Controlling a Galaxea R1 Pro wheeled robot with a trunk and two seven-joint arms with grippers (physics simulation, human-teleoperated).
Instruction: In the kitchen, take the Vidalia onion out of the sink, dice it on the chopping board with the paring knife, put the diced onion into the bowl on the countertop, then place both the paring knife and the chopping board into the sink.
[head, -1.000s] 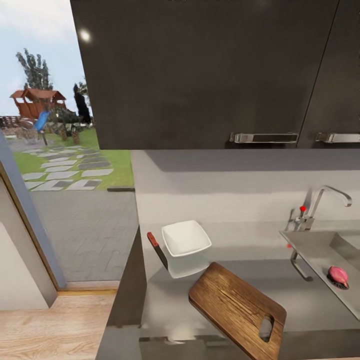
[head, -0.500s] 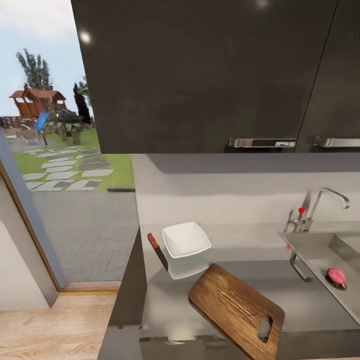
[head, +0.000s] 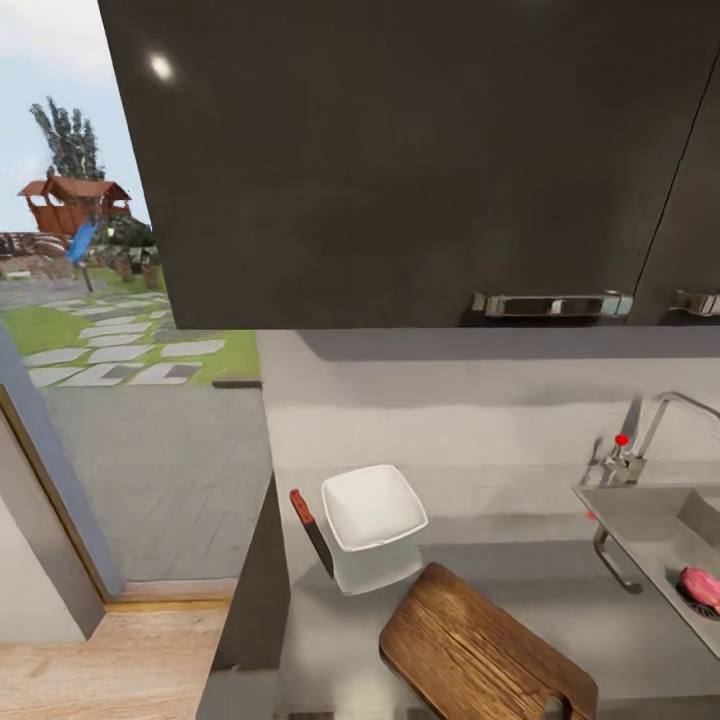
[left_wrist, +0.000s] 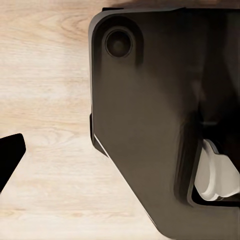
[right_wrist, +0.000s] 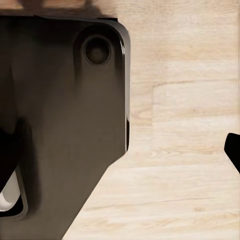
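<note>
On the grey countertop (head: 560, 590) the white square bowl (head: 372, 505) stands near the left end. The paring knife (head: 312, 527) lies just left of it, its orange-red handle toward the wall. The brown chopping board (head: 480, 650) lies in front of the bowl, cut off by the frame's lower edge. At the far right the steel sink (head: 650, 515) holds the pinkish onion (head: 702, 588) over the drain, below the chrome tap (head: 640, 440) with its red knob. One dark fingertip (left_wrist: 10, 155) shows at the left wrist view's edge, and another fingertip (right_wrist: 233, 149) at the right wrist view's edge, both over wooden floor.
Dark upper cabinets (head: 400, 160) with metal handles (head: 550, 303) hang over the counter. To the left, a glass opening looks onto paving and a garden. Light wooden floor (head: 100, 665) lies by the counter's left end. My dark base (left_wrist: 150, 125) shows in both wrist views.
The head camera has moved closer and a little left: the cabinets loom larger, and the board and sink have slid toward the lower and right edges. Nothing on the counter has moved.
</note>
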